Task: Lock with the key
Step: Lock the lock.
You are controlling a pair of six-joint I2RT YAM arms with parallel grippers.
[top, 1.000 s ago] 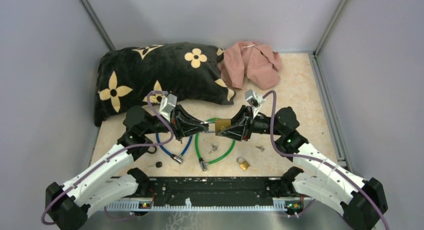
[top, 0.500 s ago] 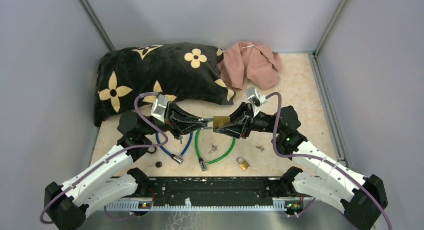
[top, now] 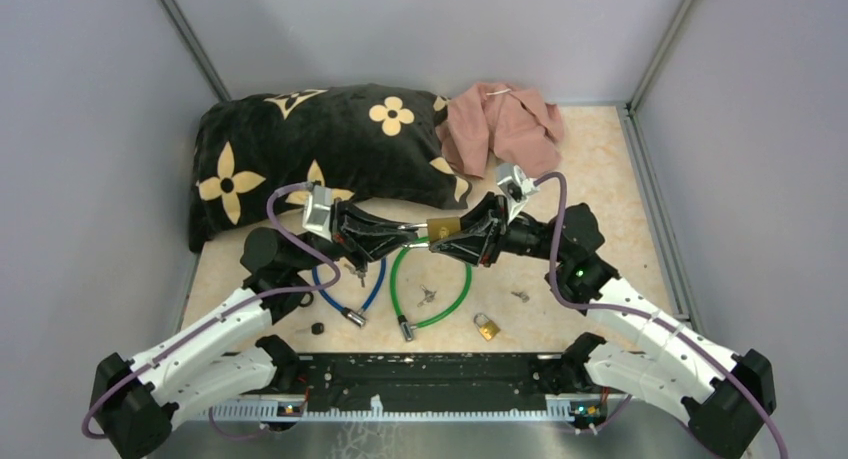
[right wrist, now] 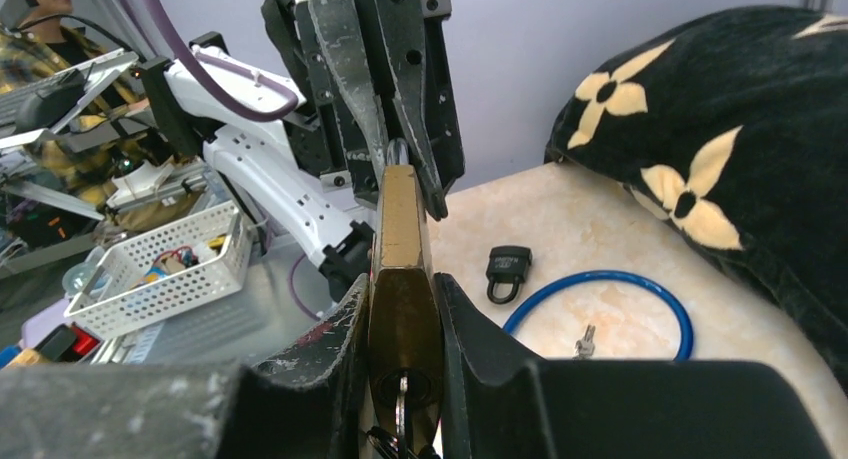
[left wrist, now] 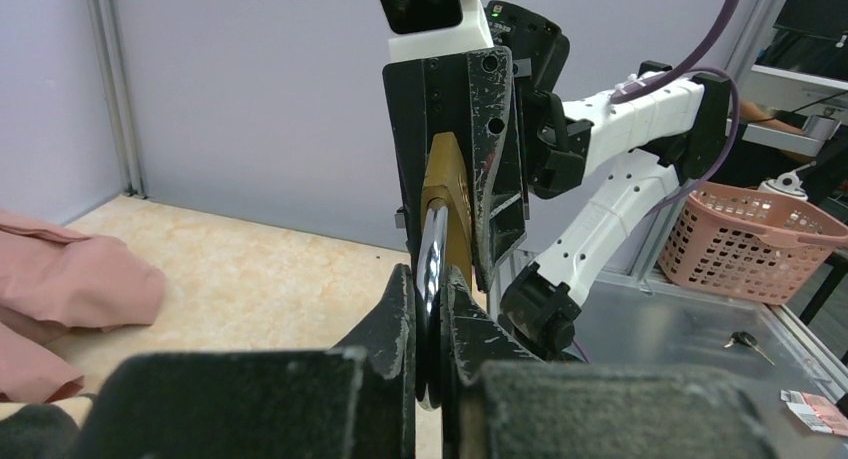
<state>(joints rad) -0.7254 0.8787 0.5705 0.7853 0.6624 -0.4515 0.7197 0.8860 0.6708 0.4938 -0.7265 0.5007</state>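
Observation:
A brass padlock [top: 444,227] is held in the air between both grippers, above the table's middle. My right gripper [top: 440,241] is shut on the padlock's brass body [right wrist: 402,264], with a key [right wrist: 402,401] in the keyhole at its near end. My left gripper [top: 408,236] faces it from the left and is shut on the chrome shackle [left wrist: 432,264]. The left wrist view shows the brass body [left wrist: 452,199] just beyond the shackle, clamped by the right gripper's fingers [left wrist: 497,179]. In the right wrist view my left gripper [right wrist: 393,154] meets the padlock's far end.
A black flowered pillow [top: 320,149] and a pink cloth [top: 505,127] lie at the back. Below the grippers lie a green cable lock [top: 432,291], a blue cable lock [top: 345,297], loose keys [top: 428,295], a small brass padlock [top: 487,326] and a small black padlock [right wrist: 509,271].
Both grippers have moved up and toward the back together, carrying the padlock between them. The hold on body and shackle is unchanged.

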